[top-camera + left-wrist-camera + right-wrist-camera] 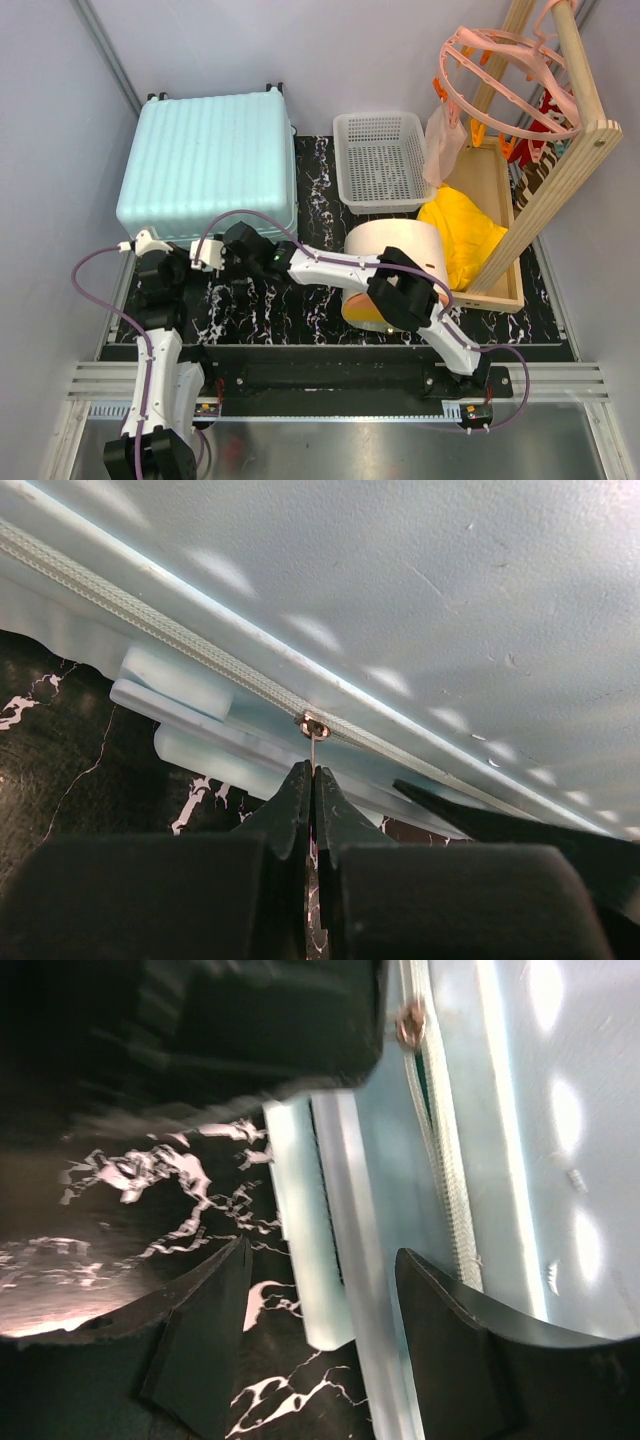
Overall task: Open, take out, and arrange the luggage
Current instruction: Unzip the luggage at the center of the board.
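Along luggage's (205, 160) near edge, low over counter (260, 300), our left hand (313, 780) clamps zip pull (316, 742); right hand (320, 1255) apart; ribbed mint shell.

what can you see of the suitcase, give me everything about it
The luggage is a large pale mint-blue hard shell with a ribbed top, lying flat with its lid down at the far left of the black marbled mat. Small dark wheels show at its far edge. A pale zipper runs along its near side wall, next to a moulded handle. The left gripper is shut on the metal zipper pull; the right gripper hangs open by the handle.
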Action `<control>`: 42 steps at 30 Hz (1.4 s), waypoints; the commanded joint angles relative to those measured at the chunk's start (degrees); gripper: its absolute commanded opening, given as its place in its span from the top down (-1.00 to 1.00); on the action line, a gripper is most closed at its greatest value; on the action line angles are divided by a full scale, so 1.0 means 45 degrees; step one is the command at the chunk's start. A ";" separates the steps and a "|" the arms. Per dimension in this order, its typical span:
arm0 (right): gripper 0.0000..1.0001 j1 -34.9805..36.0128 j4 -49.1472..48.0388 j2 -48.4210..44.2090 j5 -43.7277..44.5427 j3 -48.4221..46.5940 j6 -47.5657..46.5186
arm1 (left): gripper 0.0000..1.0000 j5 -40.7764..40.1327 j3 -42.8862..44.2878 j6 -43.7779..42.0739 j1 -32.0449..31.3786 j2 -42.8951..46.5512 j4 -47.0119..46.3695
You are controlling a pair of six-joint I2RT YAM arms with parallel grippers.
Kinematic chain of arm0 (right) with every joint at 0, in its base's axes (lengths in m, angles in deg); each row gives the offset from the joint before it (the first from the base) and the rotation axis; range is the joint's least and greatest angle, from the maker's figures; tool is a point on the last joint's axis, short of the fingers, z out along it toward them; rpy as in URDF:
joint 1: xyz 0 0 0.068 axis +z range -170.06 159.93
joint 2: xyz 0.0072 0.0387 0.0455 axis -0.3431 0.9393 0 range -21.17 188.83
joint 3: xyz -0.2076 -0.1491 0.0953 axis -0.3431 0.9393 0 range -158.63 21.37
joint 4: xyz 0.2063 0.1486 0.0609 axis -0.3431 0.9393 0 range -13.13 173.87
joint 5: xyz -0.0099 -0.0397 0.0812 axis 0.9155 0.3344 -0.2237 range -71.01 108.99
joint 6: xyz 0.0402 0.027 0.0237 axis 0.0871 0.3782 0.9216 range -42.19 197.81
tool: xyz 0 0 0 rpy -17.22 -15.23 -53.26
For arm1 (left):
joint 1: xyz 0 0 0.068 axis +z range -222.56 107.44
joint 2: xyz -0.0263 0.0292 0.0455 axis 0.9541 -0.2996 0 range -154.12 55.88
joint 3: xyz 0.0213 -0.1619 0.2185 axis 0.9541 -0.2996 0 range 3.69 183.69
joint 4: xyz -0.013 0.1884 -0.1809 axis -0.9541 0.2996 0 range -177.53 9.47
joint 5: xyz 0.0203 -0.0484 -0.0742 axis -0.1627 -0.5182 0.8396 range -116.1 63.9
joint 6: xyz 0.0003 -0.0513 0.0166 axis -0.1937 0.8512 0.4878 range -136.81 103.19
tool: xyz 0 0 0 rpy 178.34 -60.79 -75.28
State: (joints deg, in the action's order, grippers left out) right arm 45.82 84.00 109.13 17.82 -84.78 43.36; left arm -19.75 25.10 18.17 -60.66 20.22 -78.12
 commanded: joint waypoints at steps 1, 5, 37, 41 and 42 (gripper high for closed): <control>-0.35 -0.0364 -0.0238 0.0477 -0.0325 -0.0980 -0.0214 | 1.00 0.1030 0.0731 -0.0001 0.0031 0.0366 -0.0490; -0.32 -0.0696 -0.0219 0.0966 -0.0131 -0.1391 -0.0019 | 1.00 0.1109 0.0770 0.0000 0.0031 0.0327 -0.0528; 1.00 -0.2883 -0.0843 -0.3134 0.2759 0.4173 0.2500 | 1.00 -0.0649 0.0575 -0.0157 0.0031 0.0893 -0.0177; 1.00 -0.3351 -0.0961 -0.3779 0.2994 0.4914 0.2832 | 1.00 -0.0942 0.0613 -0.0156 0.0051 0.1127 -0.0060; 1.00 -0.3449 -0.0980 -0.3876 0.3014 0.5052 0.2891 | 1.00 -0.1039 0.0652 -0.0157 0.0051 0.1166 -0.0002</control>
State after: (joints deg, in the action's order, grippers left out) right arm 38.98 74.76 99.12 13.12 -65.55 46.35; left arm -17.04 25.50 18.26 -61.54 24.15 -74.08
